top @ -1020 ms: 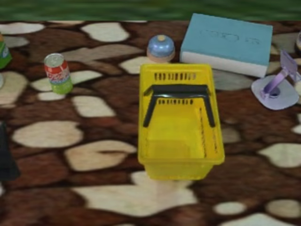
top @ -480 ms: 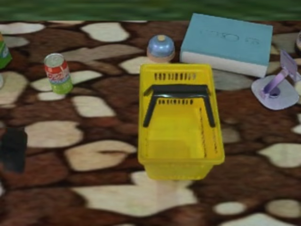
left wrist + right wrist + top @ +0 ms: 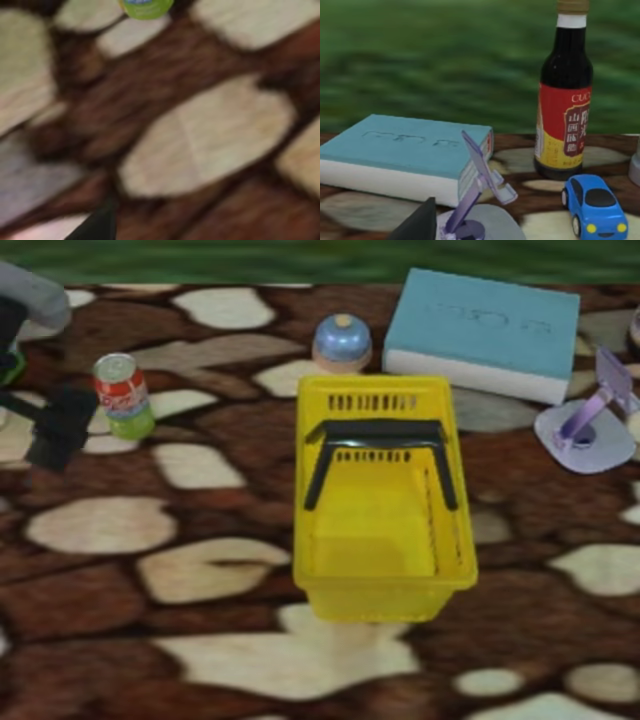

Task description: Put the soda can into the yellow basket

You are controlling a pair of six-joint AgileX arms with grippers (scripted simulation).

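Soda can [image 3: 123, 396] is seen upright near the table's [image 3: 100, 640] left edge, well apart from the yellow basket [image 3: 380, 500] at centre, while the left tool [image 3: 60, 430], moved up since earlier to just beside the can, holds nothing, its finger spread not discernible; the right arm is parked out of the top view.

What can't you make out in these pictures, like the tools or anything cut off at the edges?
- Left tool, top view: a dark blurred shape beside the soda can; open or shut cannot be told.
- Soda can, left wrist view: only its green base shows, cut by the frame edge.
- Right tool: absent from the top view; the right wrist view shows only one dark tip.
- Yellow basket: its handle hides part of the inside.
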